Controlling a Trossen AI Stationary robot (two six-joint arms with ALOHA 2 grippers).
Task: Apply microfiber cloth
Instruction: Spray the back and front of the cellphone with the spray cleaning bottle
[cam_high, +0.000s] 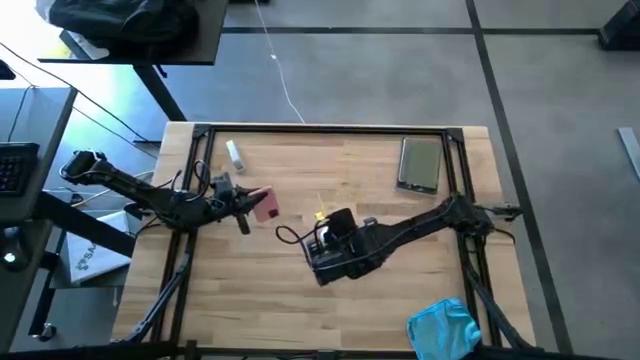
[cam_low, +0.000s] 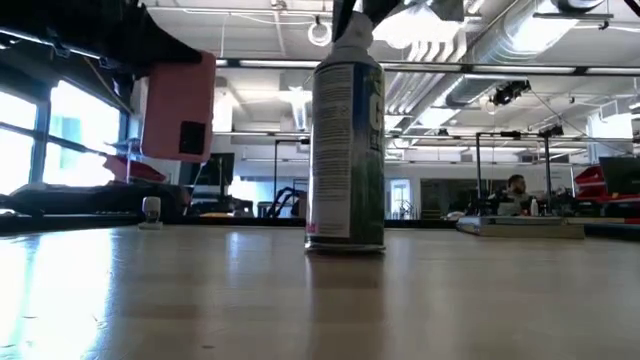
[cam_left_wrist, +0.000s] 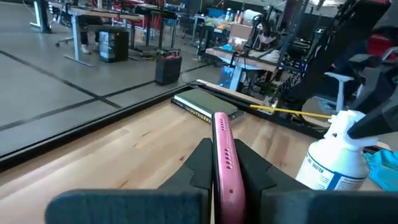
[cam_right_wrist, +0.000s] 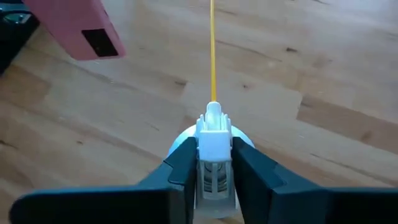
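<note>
High view: the cloth (cam_high: 444, 329) lies rumpled at the table's (cam_high: 400, 290) near right corner, partly cut off by the frame, well apart from both grippers; soft and light, it probably takes best by a raised fold. Left wrist view: the left gripper (cam_left_wrist: 222, 163) clamps a pink phone (cam_left_wrist: 224, 162) edge-up. Right wrist view: the right gripper (cam_right_wrist: 213, 163) is closed on the can's (cam_right_wrist: 212, 146) nozzle, the can's body hidden.

The blue cloth (cam_high: 444, 329) is cut off by the high view's bottom edge. The right pincer (cam_high: 322, 222) hides the can's (cam_low: 346, 150) top — its label print is too blurred to read.
</note>
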